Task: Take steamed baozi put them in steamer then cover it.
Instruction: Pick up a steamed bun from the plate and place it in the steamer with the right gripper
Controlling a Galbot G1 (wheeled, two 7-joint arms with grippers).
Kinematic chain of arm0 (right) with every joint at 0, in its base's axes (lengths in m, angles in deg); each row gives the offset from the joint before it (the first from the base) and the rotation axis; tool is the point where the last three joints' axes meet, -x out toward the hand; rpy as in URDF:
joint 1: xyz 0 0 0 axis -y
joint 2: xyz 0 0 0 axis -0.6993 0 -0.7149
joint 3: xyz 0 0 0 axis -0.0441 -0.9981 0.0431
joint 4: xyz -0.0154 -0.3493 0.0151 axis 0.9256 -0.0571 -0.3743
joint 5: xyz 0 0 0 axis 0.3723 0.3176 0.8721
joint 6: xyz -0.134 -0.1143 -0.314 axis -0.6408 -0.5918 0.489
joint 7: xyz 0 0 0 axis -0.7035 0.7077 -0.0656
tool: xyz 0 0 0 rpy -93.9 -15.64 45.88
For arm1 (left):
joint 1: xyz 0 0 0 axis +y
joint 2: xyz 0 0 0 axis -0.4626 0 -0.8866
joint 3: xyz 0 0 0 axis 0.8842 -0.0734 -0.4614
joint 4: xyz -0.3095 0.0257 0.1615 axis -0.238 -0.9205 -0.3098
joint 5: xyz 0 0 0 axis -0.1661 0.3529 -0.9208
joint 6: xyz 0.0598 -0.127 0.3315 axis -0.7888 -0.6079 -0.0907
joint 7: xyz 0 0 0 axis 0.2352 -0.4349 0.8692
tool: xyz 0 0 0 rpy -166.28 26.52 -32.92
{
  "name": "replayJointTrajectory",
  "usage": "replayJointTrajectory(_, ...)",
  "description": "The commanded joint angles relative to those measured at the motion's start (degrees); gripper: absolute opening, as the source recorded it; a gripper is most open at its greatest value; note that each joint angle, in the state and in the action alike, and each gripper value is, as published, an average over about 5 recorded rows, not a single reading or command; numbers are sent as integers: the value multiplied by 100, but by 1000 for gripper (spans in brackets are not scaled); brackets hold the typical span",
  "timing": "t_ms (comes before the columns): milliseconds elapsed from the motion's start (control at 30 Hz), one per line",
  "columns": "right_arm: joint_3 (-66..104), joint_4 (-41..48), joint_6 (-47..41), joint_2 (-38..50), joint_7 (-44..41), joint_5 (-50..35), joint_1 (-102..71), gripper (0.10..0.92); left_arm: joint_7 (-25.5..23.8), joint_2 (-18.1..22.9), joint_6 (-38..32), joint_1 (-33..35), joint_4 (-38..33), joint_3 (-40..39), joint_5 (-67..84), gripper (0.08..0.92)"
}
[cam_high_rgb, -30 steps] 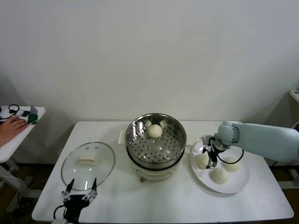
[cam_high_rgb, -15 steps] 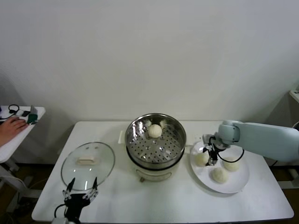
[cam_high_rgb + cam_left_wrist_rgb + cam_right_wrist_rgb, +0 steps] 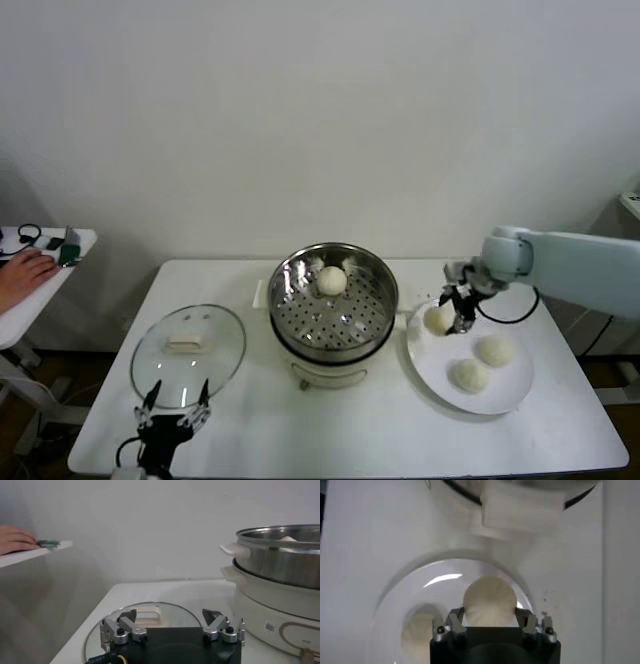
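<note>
Now the right gripper (image 3: pixel 452 312) sits right of centre in the head view, over the far-left part of the plate (image 3: pixel 500 392), its fingers closed on a bun (image 3: pixel 438 319). The right wrist view shows that held bun (image 3: pixel 489 602) filling the gap between the two fingers (image 3: pixel 451 623), with the plate's rim (image 3: pixel 395 585) curving above it and a pot handle (image 3: pixel 520 515) at the top of the frame. Two more buns lie on the plate toward the lower right of the head view, one (image 3: pixel 494 349) near the middle and one (image 3: pixel 468 375) just nearer the table's front edge. A fourth bun (image 3: pixel 331 280) rests at the back of the steamer (image 3: pixel 290 300), which stands at the frame's centre on the white table (image 3: pixel 330 430). The lid (image 3: pixel 188 350) lies flat at lower left, handle up, well apart from the steamer. At the bottom left edge the left gripper (image 3: pixel 172 418) waits just in front of the lid with its fingers spread wide, as the left wrist view (image 3: pixel 172 625) confirms. A person's hand (image 3: pixel 22 270) rests on a side table at the far left.
</note>
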Motion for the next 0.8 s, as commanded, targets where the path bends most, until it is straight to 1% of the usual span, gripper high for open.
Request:
replayJointTrajectory(33,-1060,-702,231,-181,-830,-1430,2794,687,-8,-35,9,3,-25,-68,-35,823)
replayJointTrajectory(200,-553,-905,59,-572,-783,-1954,2946,687,-18,-44,31,-9,-69,-143,-99,823)
replayJointTrajectory(433,347,-966,-363,-1384,-216,-2297,2051,687,-28,-44,105,-49,-141,-127,-80,823)
replayJointTrajectory(567,596,-751,-488,-1971,78,-2301,1303,687,-32,-46,127,-50,-177,-62,-48,823)
replayJointTrajectory(800,850,3,-556,-2830,339,-2040,172,687,-31,-44,148,-41,-180,48,38,823)
